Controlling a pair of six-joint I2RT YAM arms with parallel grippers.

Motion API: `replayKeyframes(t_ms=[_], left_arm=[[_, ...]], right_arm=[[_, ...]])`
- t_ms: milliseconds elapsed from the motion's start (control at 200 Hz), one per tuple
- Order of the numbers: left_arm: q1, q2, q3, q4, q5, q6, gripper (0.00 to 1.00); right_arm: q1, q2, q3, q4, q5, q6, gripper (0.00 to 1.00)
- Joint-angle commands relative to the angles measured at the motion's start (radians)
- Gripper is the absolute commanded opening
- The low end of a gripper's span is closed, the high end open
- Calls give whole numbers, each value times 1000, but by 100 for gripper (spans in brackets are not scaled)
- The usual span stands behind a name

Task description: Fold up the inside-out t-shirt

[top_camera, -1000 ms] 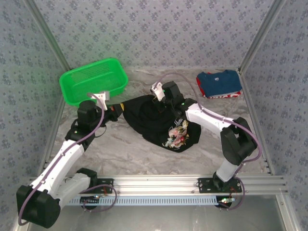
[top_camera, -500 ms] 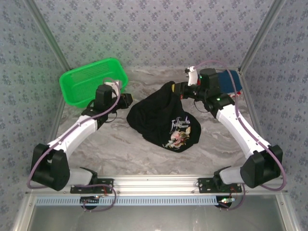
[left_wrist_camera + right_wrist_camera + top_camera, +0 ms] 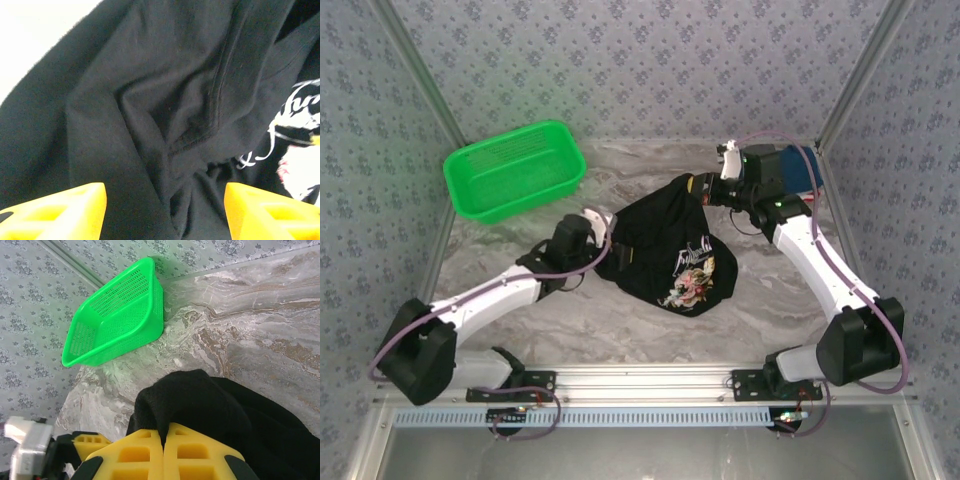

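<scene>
Near: my left jaws are released, yellow fingertips wide apart over the large plain black fabric t-shirt. Only the tips are in frame, and I can't tell if they touch cloth. The multicoloured print patch is cut off at the right edge. The shirt lies bunched mid grey marbled worktop. My right jaws are clenched on a pinch of its far edge. The folded blue shirt is mostly behind my right arm. The green plastic mesh basket sits far left. Versus 0.5 s ago, my left arm moved from the basket to the shirt's left edge; the right barely shifted.
</scene>
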Motion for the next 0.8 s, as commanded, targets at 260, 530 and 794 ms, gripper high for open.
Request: replayKeyframes(t_ms=[260, 530, 794], left_arm=[[-25, 143, 83, -48, -141, 126, 26], [103, -340, 182, -30, -152, 8, 0], [220, -380, 549, -65, -185, 53, 0]], right_arm=[[-15, 20, 40, 0, -4, 5, 0], [-18, -122, 255, -54, 214, -171, 0], [-17, -206, 455, 49, 429, -241, 0]])
